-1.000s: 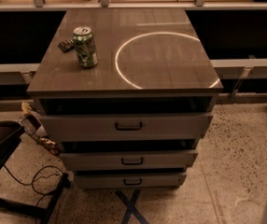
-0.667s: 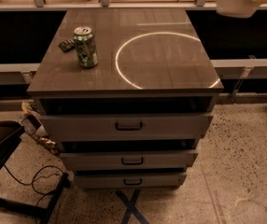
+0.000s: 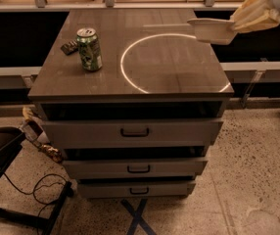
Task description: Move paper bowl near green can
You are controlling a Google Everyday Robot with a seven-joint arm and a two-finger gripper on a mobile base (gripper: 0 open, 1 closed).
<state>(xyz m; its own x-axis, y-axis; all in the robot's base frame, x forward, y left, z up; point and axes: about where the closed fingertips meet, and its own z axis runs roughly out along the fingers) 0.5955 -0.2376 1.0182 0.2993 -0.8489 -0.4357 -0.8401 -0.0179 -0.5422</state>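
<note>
The green can (image 3: 89, 49) stands upright on the left part of the brown cabinet top (image 3: 169, 72). The white paper bowl (image 3: 212, 30) hangs in the air above the cabinet's right rear part, well to the right of the can. My gripper (image 3: 238, 22) comes in from the upper right corner and is shut on the bowl's right rim, holding it level.
A small dark flat object (image 3: 69, 47) lies just left of the can. A bright ring of light (image 3: 154, 62) marks the top's middle and right. The cabinet has three drawers (image 3: 134, 132). A dark stand and cables (image 3: 12, 180) sit on the floor at left.
My gripper with the paper bowl has come into view from the upper right and moved left and down over the cabinet's right rear. The can has not moved.
</note>
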